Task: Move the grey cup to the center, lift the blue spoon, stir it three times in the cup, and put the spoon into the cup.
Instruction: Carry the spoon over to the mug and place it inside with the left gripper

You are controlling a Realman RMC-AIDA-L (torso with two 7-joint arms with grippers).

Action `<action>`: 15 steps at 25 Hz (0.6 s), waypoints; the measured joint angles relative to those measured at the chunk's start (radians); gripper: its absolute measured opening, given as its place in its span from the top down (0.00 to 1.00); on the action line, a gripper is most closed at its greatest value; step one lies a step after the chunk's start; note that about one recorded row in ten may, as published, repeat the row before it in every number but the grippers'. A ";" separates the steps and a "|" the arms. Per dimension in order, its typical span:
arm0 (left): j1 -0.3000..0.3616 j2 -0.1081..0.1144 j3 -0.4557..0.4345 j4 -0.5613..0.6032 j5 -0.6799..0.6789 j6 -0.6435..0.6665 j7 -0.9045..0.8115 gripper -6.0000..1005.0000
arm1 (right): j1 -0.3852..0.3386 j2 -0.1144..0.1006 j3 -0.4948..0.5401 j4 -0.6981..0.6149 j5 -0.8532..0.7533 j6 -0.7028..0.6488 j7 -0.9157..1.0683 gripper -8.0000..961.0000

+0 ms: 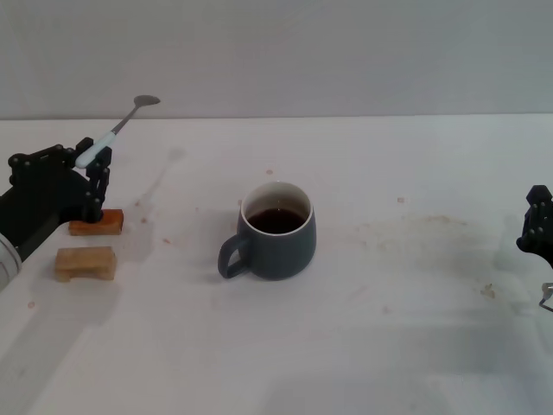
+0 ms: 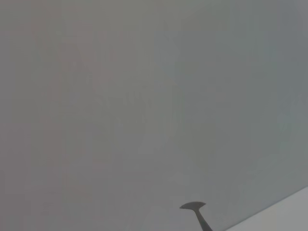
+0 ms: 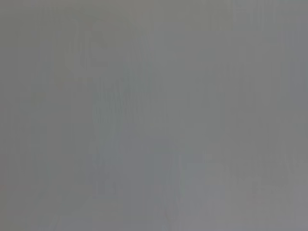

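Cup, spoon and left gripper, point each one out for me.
Cup (image 1: 285, 246): head view, on its grey outer wall.
Spoon (image 1: 97, 147): head view, on its pale blue handle.
Left gripper (image 1: 93, 169): head view, between the fingertips shut on the spoon.

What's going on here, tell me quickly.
The left pincer, at the table's left side, holds the blue spoon by its handle, lifted clear of the table with its bowl tilted up and away. The grey cup stands near the middle with dark liquid inside, handle toward the robot's left. The spoon is nowhere near the cup, so no stirring shows. Two small wooden blocks lie below the left arm. The right pincer is parked at the right edge.
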 joint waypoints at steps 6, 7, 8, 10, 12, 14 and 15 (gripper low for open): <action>0.003 0.005 -0.011 -0.075 0.005 -0.090 0.010 0.82 | 0.000 0.000 0.000 0.000 0.000 0.002 0.000 0.99; 0.003 0.006 -0.013 -0.088 0.008 -0.103 0.010 0.82 | 0.000 0.000 0.000 0.000 0.000 0.002 0.000 0.99; 0.004 0.006 -0.013 -0.098 0.011 -0.114 0.010 0.82 | 0.000 0.000 0.000 0.001 0.000 0.001 0.000 0.99; 0.004 0.007 -0.015 -0.120 0.013 -0.138 0.012 0.82 | 0.000 0.000 0.000 0.000 0.000 0.001 0.000 0.99; 0.004 0.008 -0.016 -0.148 0.013 -0.176 0.022 0.82 | -0.001 0.001 0.000 -0.001 0.000 0.001 0.000 0.99; 0.004 0.008 -0.016 -0.173 0.013 -0.209 0.037 0.82 | -0.004 0.001 0.001 -0.002 0.000 0.000 0.000 0.99; 0.005 0.008 -0.018 -0.191 0.013 -0.233 0.048 0.82 | -0.005 0.001 0.003 -0.004 0.000 0.000 0.000 0.99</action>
